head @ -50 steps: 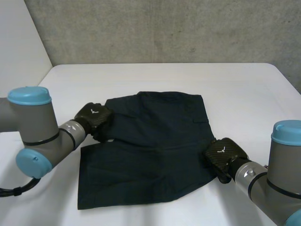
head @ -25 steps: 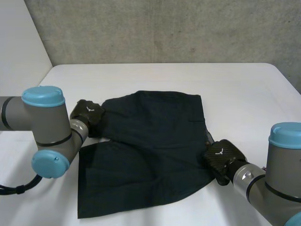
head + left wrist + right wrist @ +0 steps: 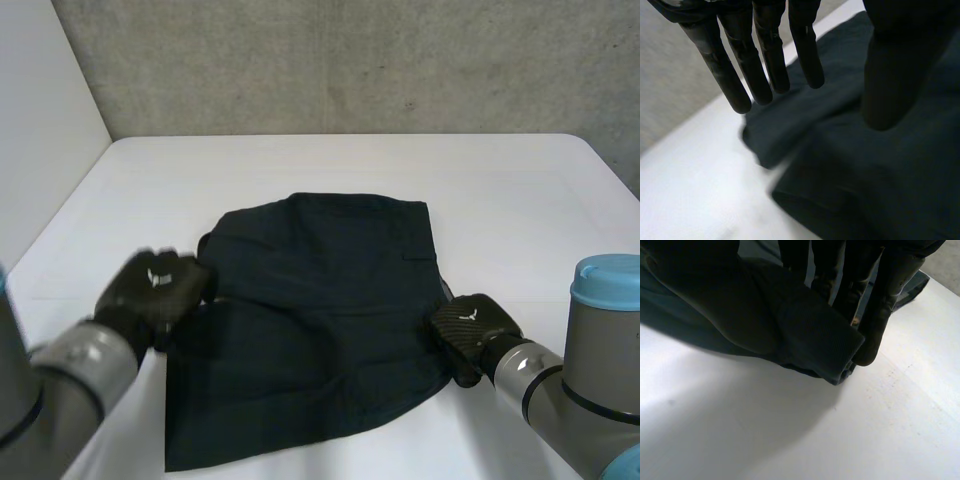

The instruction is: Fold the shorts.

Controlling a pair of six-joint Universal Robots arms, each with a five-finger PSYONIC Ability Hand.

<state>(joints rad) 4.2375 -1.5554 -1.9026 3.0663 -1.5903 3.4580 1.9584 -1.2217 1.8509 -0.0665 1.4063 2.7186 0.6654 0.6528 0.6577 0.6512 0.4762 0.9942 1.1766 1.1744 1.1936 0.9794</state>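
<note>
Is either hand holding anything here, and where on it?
The right hand pinches the shorts at a hemmed edge; the left hand is open, holding nothing.

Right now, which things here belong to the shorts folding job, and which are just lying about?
Belongs to the job:
shorts
left robot hand, open at their left edge
right robot hand, pinching their right edge

Just there:
white table
grey wall behind
</note>
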